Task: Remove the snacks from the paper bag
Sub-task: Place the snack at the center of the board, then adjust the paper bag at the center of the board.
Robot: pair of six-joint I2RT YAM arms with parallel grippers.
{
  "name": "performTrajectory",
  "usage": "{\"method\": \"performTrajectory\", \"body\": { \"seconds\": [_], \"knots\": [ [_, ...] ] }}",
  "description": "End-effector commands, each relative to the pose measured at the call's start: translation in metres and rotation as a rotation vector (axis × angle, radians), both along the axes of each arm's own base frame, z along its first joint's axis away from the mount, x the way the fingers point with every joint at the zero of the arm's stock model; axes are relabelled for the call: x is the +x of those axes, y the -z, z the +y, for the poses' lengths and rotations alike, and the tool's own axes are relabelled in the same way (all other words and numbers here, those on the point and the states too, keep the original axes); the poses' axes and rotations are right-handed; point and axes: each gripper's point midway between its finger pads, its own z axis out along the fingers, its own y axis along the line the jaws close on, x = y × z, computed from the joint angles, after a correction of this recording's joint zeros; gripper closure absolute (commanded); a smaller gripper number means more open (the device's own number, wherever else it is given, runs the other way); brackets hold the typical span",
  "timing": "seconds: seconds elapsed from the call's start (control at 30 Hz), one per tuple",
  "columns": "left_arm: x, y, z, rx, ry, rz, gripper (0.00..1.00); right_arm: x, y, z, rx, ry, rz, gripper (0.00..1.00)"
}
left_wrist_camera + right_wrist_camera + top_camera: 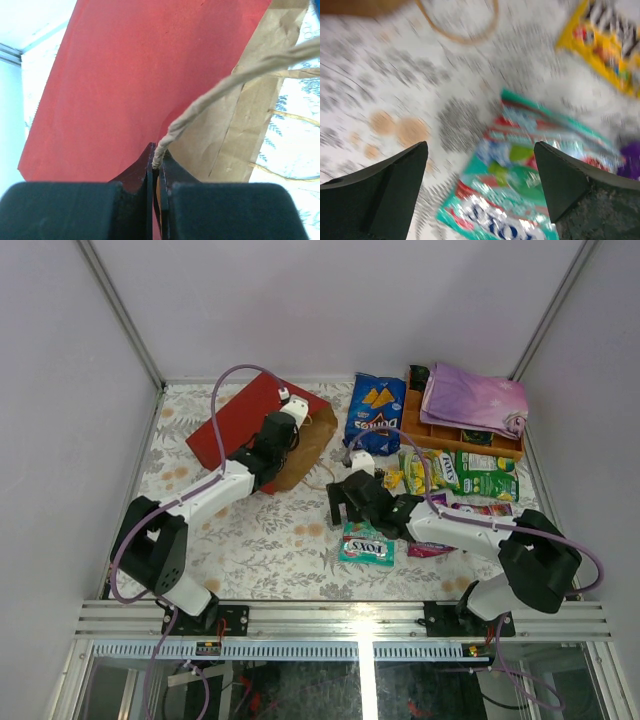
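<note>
While the left claw point(158, 152) pinches the string handle point(225, 82) of the red paper bag point(125, 85), the right claw point(480, 147) gapes empty.

The blue chip bag point(375, 412) bears the Doritos logo, upside down as seen from the overhead camera. The teal candy pack point(366, 543) reads "FOX'S" in white — the right wrist view shows those letters too, badly blurred. Print on the green pack point(470, 472) and the yellow pack point(605, 35) — too small or smeared to read.
</note>
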Motion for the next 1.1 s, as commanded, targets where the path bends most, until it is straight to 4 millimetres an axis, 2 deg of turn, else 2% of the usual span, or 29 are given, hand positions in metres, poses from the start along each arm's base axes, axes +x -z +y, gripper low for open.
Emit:
{"method": "performTrajectory", "body": {
  "seconds": [0.0, 0.1, 0.17, 0.2, 0.23, 0.27, 0.33, 0.43, 0.53, 0.63, 0.8, 0.97, 1.07],
  "knots": [
    [0.012, -0.011, 0.008, 0.085, -0.019, -0.083, 1.0, 0.068, -0.097, 0.058, 0.21, -0.025, -0.333, 0.01],
    [0.015, 0.002, 0.014, 0.147, -0.045, -0.041, 1.0, 0.106, -0.122, 0.08, 0.3, -0.032, -0.359, 0.0],
    [0.016, 0.007, 0.019, 0.173, -0.071, -0.037, 1.0, 0.133, -0.139, 0.082, 0.399, 0.003, -0.349, 0.01],
    [0.017, 0.009, 0.02, 0.177, -0.075, -0.039, 1.0, 0.146, -0.141, 0.081, 0.445, 0.02, -0.331, 0.0],
    [0.017, 0.009, 0.022, 0.173, -0.078, -0.042, 1.0, 0.16, -0.14, 0.073, 0.47, 0.055, -0.319, 0.01],
    [0.017, 0.01, 0.023, 0.164, -0.078, -0.043, 1.0, 0.166, -0.138, 0.07, 0.488, 0.076, -0.307, 0.01],
    [0.018, 0.011, 0.022, 0.123, -0.072, -0.057, 1.0, 0.189, -0.142, 0.059, 0.552, 0.189, -0.332, 0.03],
    [0.019, 0.012, 0.029, 0.12, -0.084, -0.055, 1.0, 0.203, -0.148, 0.077, 0.621, 0.143, -0.284, 0.04],
    [0.019, 0.006, 0.044, 0.117, -0.129, -0.08, 1.0, 0.203, -0.15, 0.084, 0.643, 0.114, -0.257, 0.05],
    [0.017, -0.005, 0.048, 0.084, -0.136, -0.107, 1.0, 0.191, -0.163, 0.101, 0.675, -0.051, -0.282, 0.09],
    [0.013, -0.019, 0.049, 0.022, -0.12, -0.148, 1.0, 0.187, -0.161, 0.115, 0.567, -0.23, -0.268, 0.16],
    [0.012, -0.019, 0.05, 0.01, -0.115, -0.147, 1.0, 0.18, -0.162, 0.128, 0.542, -0.411, -0.269, 0.24],
    [0.012, -0.016, 0.05, 0.015, -0.113, -0.136, 1.0, 0.172, -0.167, 0.135, 0.538, -0.511, -0.292, 0.25]
  ]
}}
